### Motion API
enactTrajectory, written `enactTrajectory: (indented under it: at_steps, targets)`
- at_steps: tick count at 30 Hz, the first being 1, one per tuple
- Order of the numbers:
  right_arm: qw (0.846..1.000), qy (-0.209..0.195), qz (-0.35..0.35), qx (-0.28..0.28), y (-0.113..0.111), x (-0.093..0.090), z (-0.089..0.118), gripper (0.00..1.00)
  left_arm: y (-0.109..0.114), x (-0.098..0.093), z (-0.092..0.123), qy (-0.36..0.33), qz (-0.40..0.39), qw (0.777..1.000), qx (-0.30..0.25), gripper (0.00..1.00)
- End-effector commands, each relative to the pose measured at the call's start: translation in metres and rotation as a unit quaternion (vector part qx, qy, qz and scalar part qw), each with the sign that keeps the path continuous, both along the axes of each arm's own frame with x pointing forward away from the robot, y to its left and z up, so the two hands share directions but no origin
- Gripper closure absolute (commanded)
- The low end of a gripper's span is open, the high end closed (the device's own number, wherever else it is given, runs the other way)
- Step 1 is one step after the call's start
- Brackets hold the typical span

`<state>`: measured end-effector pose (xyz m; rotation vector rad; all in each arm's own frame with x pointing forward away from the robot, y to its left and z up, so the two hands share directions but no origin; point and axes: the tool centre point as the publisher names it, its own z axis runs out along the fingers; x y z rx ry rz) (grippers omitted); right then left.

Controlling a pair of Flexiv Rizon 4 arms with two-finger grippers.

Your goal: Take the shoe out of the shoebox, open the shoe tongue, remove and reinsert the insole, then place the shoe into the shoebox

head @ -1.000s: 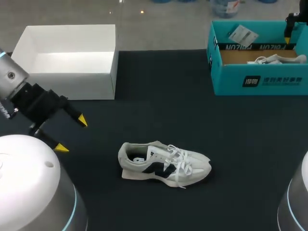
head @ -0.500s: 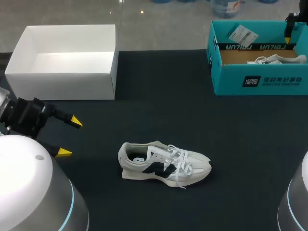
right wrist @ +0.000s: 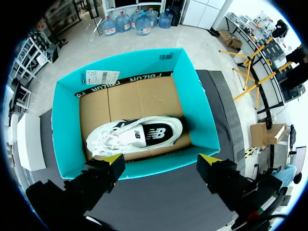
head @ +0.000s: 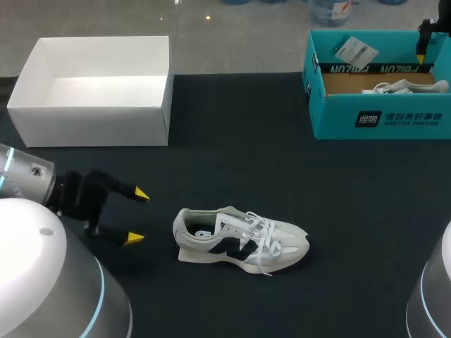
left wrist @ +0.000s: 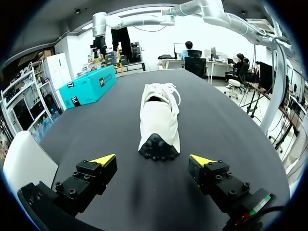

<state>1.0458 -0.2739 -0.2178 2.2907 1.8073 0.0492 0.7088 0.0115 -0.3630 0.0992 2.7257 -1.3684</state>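
White shoe [head: 239, 243] lying on the dark table [head: 352, 211], heel toward the left gripper [head: 138, 216]
The left gripper is hovering near the shoe's heel, fingers spread, holding nothing; well apart from the shoe, the right gripper [right wrist: 160, 160] is hanging spread above the teal shoebox [right wrist: 62, 144]

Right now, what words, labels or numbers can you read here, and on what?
Teal shoebox front: white logo and characters, too small to read.
Black band inside it: white letters, upside down, unclear.
Paper tag on its flap: print too small.
Shoe on the table: dark side logo, no words.
Shoe in the shoebox: side logo, blurred.
White box: none.
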Motion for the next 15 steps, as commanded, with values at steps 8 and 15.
enactTrajectory:
  at_steps: [8, 15]
  targets:
    - [1.0, 0.0, -0.001, 0.0, 0.0, 0.0, 0.0, 0.0, -0.01, 0.002, -0.004, 0.0, 0.001, 1.0, 0.003, 0.0]
    - [1.0, 0.0, -0.001, 0.0, 0.0, 0.0, 0.0, 0.0, -0.019, -0.007, -0.015, 0.018, -0.011, 1.0, 0.001, 0.0]
